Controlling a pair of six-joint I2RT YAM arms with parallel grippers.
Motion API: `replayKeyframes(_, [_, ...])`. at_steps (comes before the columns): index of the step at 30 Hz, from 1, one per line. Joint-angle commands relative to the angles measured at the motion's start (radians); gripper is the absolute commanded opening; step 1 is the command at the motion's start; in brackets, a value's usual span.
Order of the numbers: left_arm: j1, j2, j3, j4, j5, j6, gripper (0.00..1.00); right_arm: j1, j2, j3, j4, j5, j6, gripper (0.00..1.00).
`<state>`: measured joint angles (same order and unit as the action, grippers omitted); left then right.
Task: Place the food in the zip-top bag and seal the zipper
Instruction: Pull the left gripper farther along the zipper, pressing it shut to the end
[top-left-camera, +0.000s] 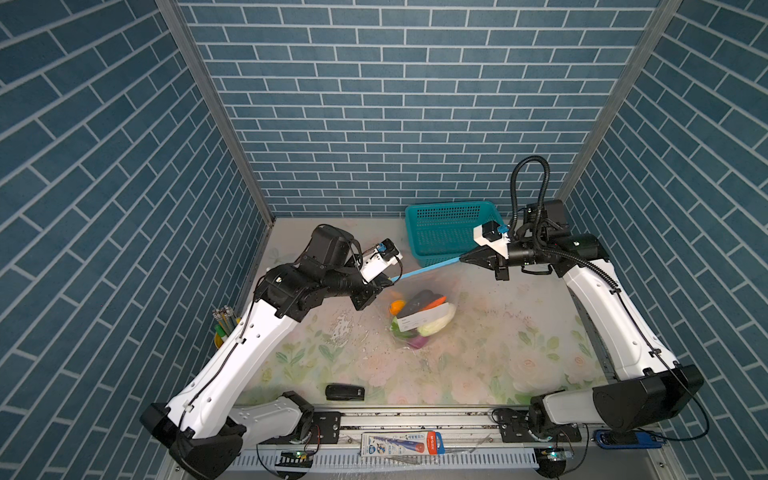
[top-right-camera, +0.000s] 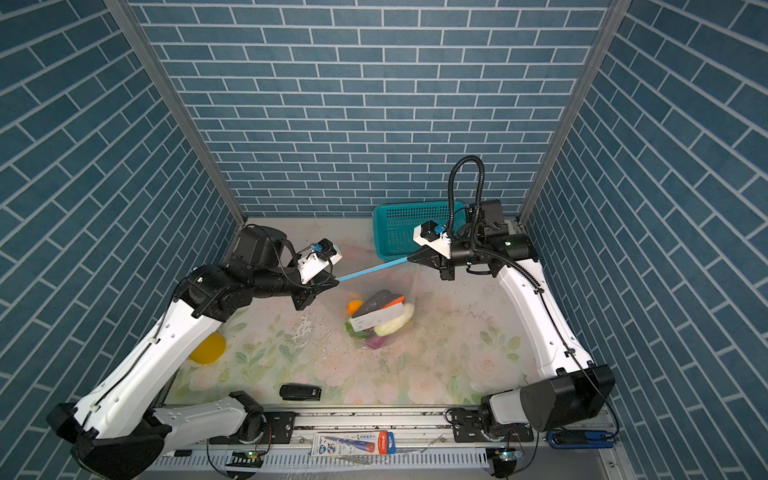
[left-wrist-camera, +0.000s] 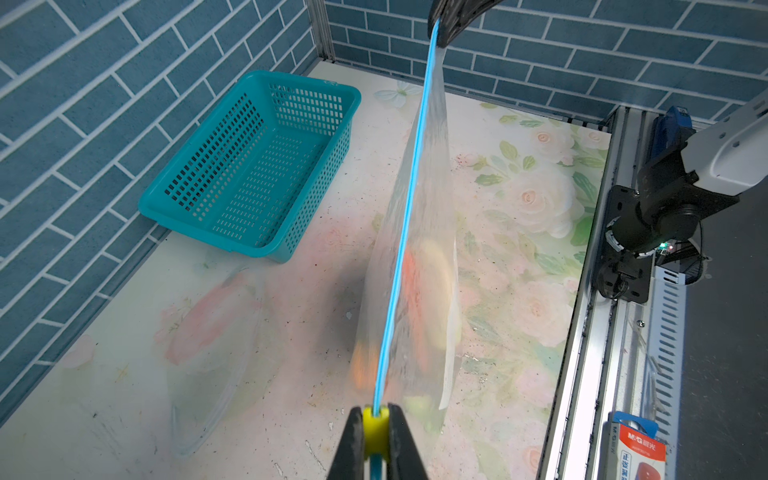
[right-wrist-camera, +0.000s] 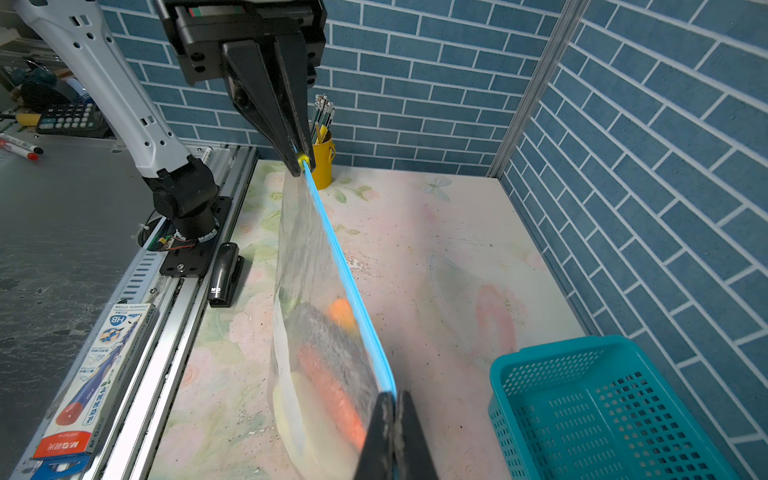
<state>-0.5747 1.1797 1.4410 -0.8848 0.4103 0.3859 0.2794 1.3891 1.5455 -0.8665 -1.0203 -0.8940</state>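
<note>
Two robot arms are stretching the zipper (top-left-camera: 428, 268) of a clear bag (left-wrist-camera: 432, 187) taut above the flowered table (top-left-camera: 498, 353). The toy vegetables (top-left-camera: 419, 318) are sagging in the bottom of the bag over the middle of the table. Whether the bottom is resting on the surface cannot be told.

The danger is lying in that tight blue line. Any further pull apart is likely to drag the yellow slider (left-wrist-camera: 375, 432) off its end of the strip, or to tear the thin corner out of the opposite grip. If either side is letting go carelessly, the loaded bag is going to swing down and tip. Should the strip not be fully closed, the vegetables are then going to spill. From the wrist views it is reading as one closed line, so sealing is probably finished or nearly so.

The left gripper (left-wrist-camera: 376, 434) is clamping the slider between its fingertips. The right gripper (right-wrist-camera: 395, 419) is pinching the far end of the zipper with its jaws fully closed.

Both arms are rising from the near edge of the table with elbows bent. Their forearms are running roughly level and pointing at each other. The left is reaching in from the left edge. The right is working just in front of the teal basket (top-left-camera: 440, 232) in the far right corner.
</note>
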Motion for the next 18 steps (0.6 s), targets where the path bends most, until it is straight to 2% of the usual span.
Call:
replayKeyframes(1, [0.019,-0.031,-0.015,-0.097,-0.05,0.002,0.03,-0.037,-0.031,-0.015,0.033,0.029,0.01,0.0])
replayKeyframes(18, [0.019,-0.064,-0.036,-0.121,-0.07,-0.004,0.04,-0.051,-0.028,-0.015,0.034,0.039,0.016,0.0])
